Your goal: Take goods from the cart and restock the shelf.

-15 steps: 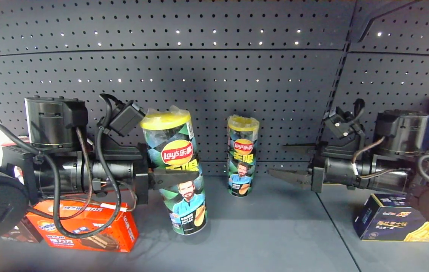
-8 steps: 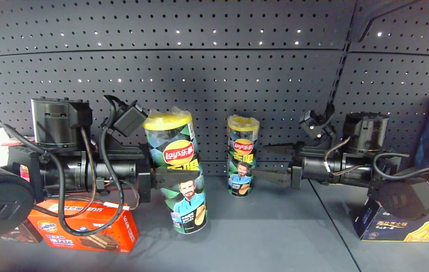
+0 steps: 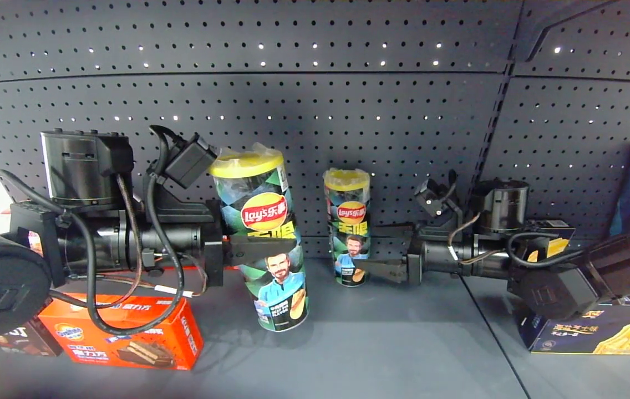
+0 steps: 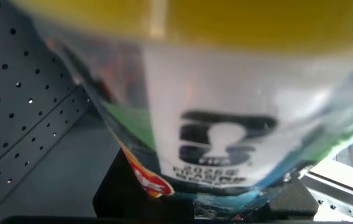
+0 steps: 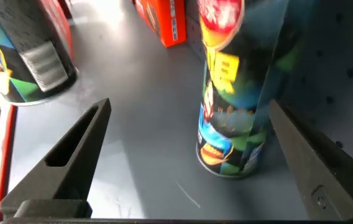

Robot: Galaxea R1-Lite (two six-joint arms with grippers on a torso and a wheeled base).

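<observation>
1 tall chip can [image 3: 262,213], upright just above the shelf [image 3: 392,343], clamped in left gripper [image 3: 259,249] fingers. 1 small chip can [image 3: 350,221] at the back, between spread right gripper [image 3: 375,246] fingers; close squarely at mid-height, lest it tip.

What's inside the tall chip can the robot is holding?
The contents cannot be seen: a yellow lid with crinkled clear film around it closes the tall chip can, and its printed wall hides the inside.
</observation>
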